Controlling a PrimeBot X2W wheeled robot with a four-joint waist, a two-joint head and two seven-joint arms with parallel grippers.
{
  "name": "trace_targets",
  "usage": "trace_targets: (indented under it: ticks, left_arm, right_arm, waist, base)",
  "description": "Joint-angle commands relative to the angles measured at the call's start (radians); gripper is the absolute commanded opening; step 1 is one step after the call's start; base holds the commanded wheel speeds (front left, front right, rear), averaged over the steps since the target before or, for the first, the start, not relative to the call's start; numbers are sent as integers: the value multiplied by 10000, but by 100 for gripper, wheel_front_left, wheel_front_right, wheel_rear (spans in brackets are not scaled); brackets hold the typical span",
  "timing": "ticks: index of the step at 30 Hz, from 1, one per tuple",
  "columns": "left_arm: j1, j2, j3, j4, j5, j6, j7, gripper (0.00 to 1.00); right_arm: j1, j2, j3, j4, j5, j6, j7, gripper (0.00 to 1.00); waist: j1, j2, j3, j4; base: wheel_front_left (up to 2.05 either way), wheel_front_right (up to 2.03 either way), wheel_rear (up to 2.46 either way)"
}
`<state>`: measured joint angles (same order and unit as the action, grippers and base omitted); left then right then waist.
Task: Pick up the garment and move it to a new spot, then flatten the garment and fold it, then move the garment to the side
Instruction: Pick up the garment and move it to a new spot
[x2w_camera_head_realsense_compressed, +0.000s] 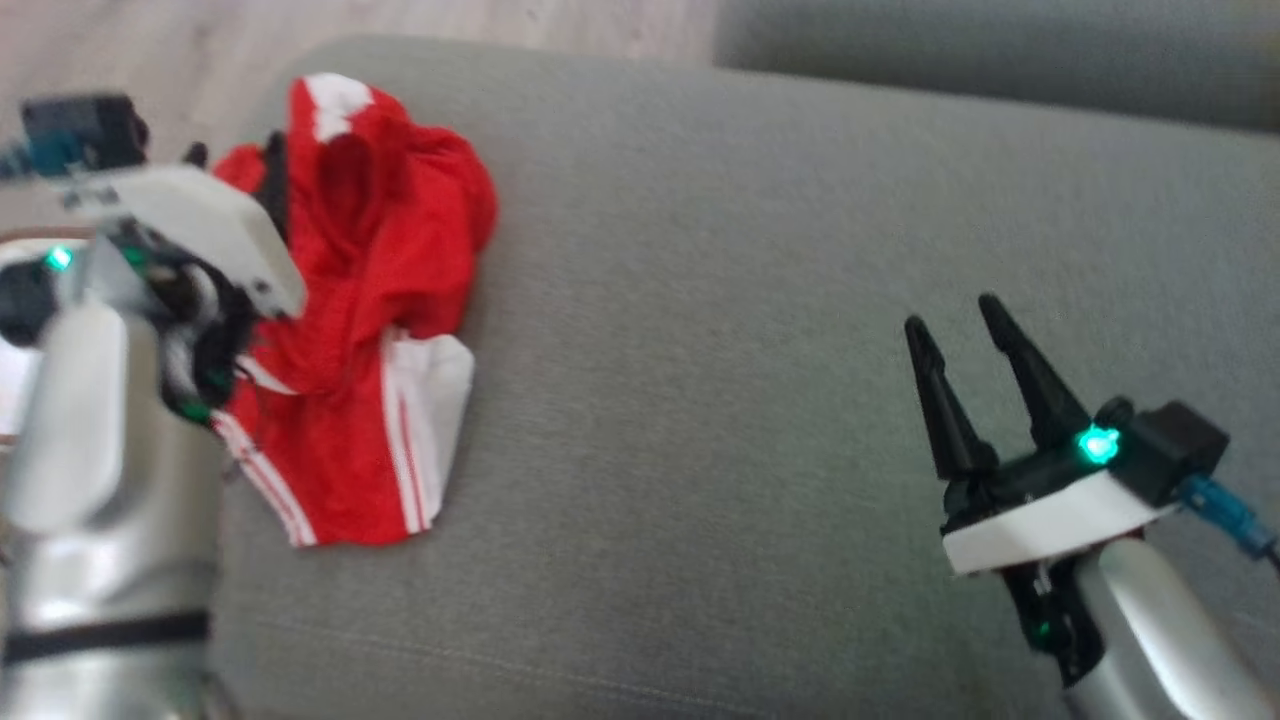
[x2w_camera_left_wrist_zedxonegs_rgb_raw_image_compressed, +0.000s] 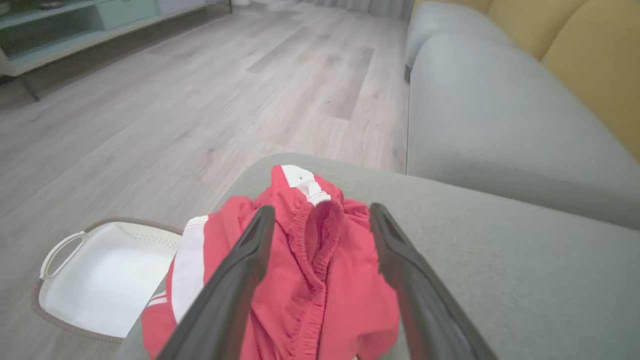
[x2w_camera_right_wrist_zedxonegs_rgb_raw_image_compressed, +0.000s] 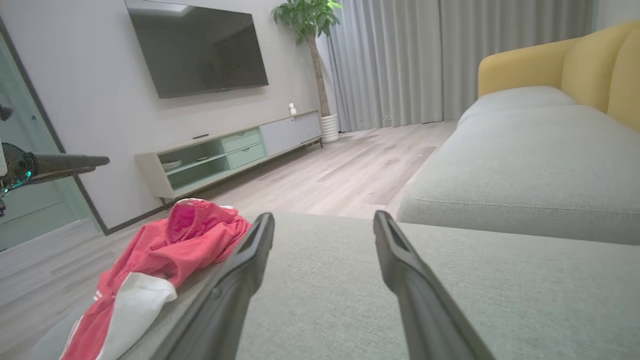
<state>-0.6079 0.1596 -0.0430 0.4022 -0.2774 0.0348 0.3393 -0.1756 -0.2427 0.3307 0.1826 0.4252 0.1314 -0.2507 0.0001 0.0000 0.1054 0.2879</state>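
Near the left edge of the cushion lies the crumpled garment; left gripper hangs spread over it, right gripper spread over bare cushion. Best drop straight, pinch one thick fold, lift clear.

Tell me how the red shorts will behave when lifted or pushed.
The red shorts lie crumpled in soft folds, so they will probably hang limp when lifted. Thin fabric suggests they are light. A push would likely bunch them on the grey cushion rather than slide them.
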Motion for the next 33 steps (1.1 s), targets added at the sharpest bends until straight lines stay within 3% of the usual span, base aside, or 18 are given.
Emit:
trace_targets:
  ticks: [1,5,8,18,20,22,23,33]
  left_arm:
    - [-815,596,366,15,50,-22,292,100]
    - [-1803,1123,437,1525,87,45,1190,100]
    - [-2421,1635,552,2700,255,433,1793,100]
    - [-3227,2651,631,4284,809,1478,1817,100]
    - [-3284,2715,592,4369,873,1537,1806,95]
    - [-3401,2793,594,4473,869,1557,1692,25]
    - [-3447,2823,578,4538,869,1536,1643,0]
    - [-3640,2883,263,4966,876,1031,507,0]
  right_arm:
    - [-490,-201,203,-431,112,-7,-111,100]
    - [-841,-412,323,-614,276,-7,-111,100]
    - [-1063,-596,346,-704,439,-7,-111,100]
    - [-1433,-836,199,-860,707,-7,-111,100]
    - [-1425,-844,173,-874,716,-7,-111,100]
    - [-1397,-870,129,-889,734,-7,-111,100]
    - [-1383,-873,112,-876,740,-7,-111,100]
    - [-1241,-598,202,-591,753,-7,-111,100]
  waist:
    - [-1,0,674,-657]
    - [-1,0,1265,-1370]
    - [-1,0,1676,-1959]
    - [-1,0,2451,-2808]
    - [-1,0,2473,-2819]
    - [-1,0,2501,-2816]
    - [-1,0,2486,-2804]
    - [-1,0,1649,-2646]
  base:
    - [0,0,0]
    - [0,0,0]
    - [0,0,0]
    - [0,0,0]
    - [0,0,0]
    - [0,0,0]
    - [0,0,0]
    - [0,0,0]
